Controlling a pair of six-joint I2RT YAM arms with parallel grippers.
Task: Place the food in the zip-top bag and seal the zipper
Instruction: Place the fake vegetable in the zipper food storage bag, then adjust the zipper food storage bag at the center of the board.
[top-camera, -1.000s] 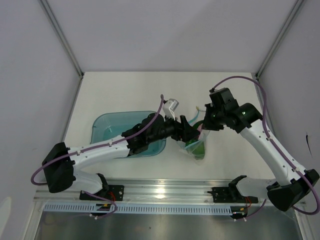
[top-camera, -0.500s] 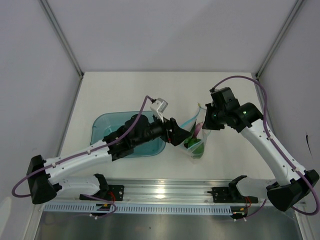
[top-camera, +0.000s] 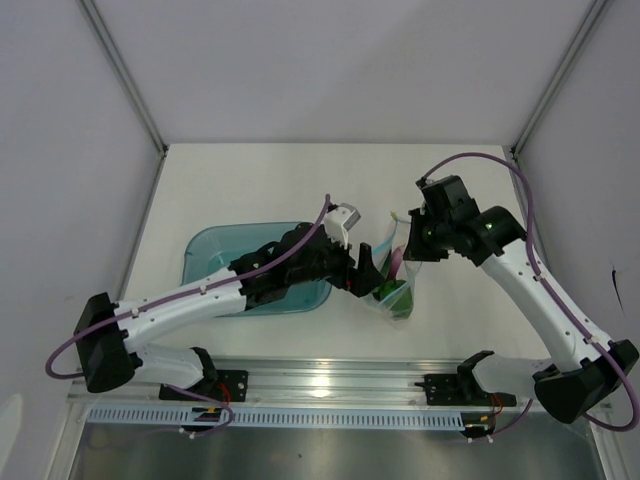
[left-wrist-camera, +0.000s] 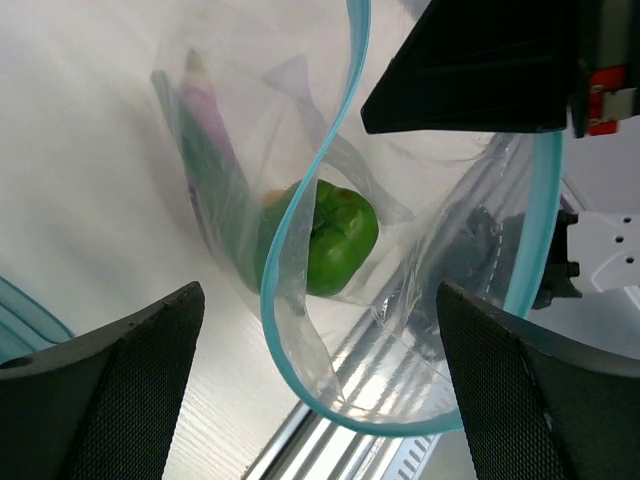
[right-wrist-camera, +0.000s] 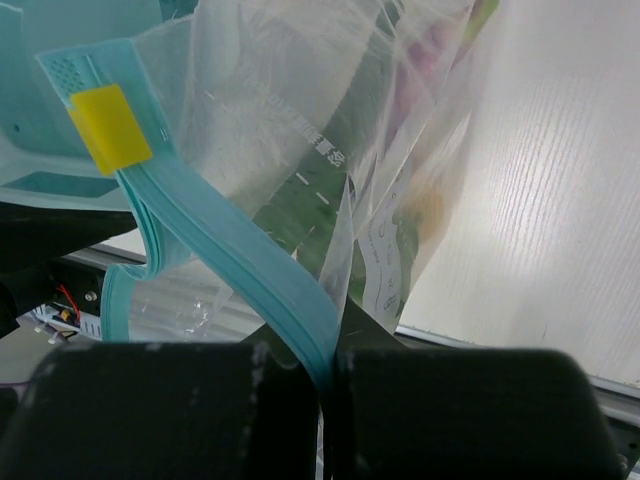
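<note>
The clear zip-top bag (top-camera: 398, 296) hangs open between my arms, its bottom on the table. My right gripper (top-camera: 412, 246) is shut on the teal zipper (right-wrist-camera: 240, 270) at the bag's top edge, and its fingers (right-wrist-camera: 328, 352) pinch the strip. My left gripper (top-camera: 369, 275) is open at the bag's mouth. In the left wrist view its wide-apart pads (left-wrist-camera: 110, 380) flank the zipper (left-wrist-camera: 352, 100) loop. Inside the bag lie the food pieces: a green vegetable (left-wrist-camera: 338, 235), a pink-purple piece (left-wrist-camera: 208, 105) and a bit of yellow-orange fruit (right-wrist-camera: 425, 213).
A translucent teal tray (top-camera: 215, 262) sits to the left, under my left forearm. A yellow tag (right-wrist-camera: 110, 125) sits on the end of the zipper strip. The metal rail (top-camera: 330, 385) runs along the table's near edge, just below the bag.
My left gripper opened wide, drew back to the left, then came right again to the bag's mouth. The right gripper kept its hold on the zipper.
</note>
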